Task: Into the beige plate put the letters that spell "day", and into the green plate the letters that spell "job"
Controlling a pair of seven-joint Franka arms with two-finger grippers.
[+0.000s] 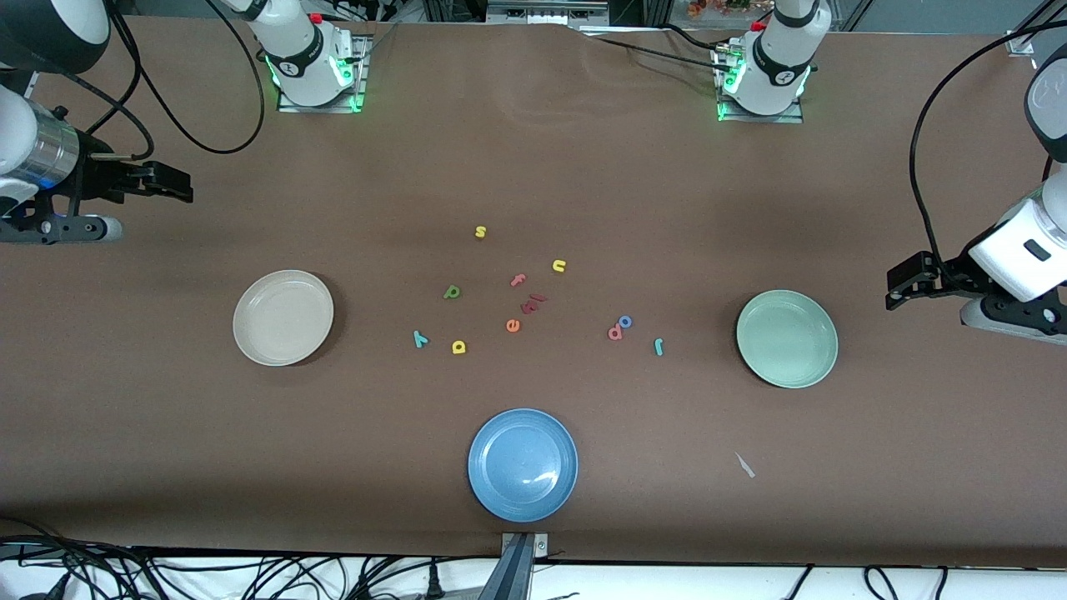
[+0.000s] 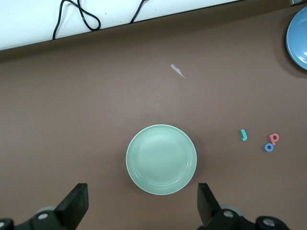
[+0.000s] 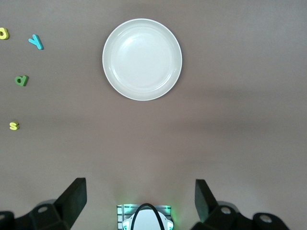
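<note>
Blue plate (image 1: pixel 523 464) nearest camera, not part of task.
Mid-surface: yellow "a" (image 1: pixel 458 347), teal "y" (image 1: pixel 420 337), green "d" (image 1: pixel 452 292) toward beige plate (image 1: pixel 283 317), empty; teal "j" (image 1: pixel 658 347), salmon "b" (image 1: pixel 615 333), blue "o" (image 1: pixel 625 321) toward green plate (image 1: pixel 787 338), empty. Probably pre-sorted by arm.
Farther: right claw (image 1: pixel 179 185), left claw (image 1: pixel 904 283), both spread wide, holding nothing, parked at surface ends, waiting.

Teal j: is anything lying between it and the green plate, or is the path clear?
Nothing visible blocks it. The teal j lies on bare tablecloth beside the green plate. The blue o and salmon b lie off that line, toward the right arm's end. The open left gripper is empty.
</note>
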